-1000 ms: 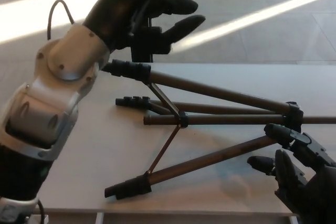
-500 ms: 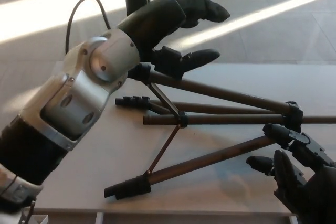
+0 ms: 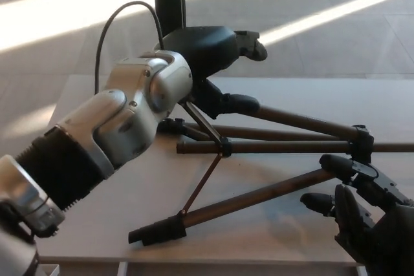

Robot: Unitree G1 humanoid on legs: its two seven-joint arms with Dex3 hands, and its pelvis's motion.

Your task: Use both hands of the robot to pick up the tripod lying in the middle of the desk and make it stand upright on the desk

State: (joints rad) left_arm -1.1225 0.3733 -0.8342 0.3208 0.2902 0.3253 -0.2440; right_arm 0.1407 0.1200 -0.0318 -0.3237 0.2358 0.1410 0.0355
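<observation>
The black left hand [image 3: 217,63] is hovering, fingers spread, over the dark metal tripod [image 3: 259,153] lying on the grey desk [image 3: 129,179]; the right hand [image 3: 369,224] is waiting unclenched beside it.

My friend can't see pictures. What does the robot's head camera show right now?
A dark metal tripod lies on its side on a pale grey desk, legs spread. The robot's black left hand reaches over the far leg's foot, and its black right hand waits, fingers apart, near the tripod's head.

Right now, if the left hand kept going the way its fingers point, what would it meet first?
The left hand points to picture right, just above the tripod's far leg. It would likely graze that leg first, though depth is unclear.
</observation>
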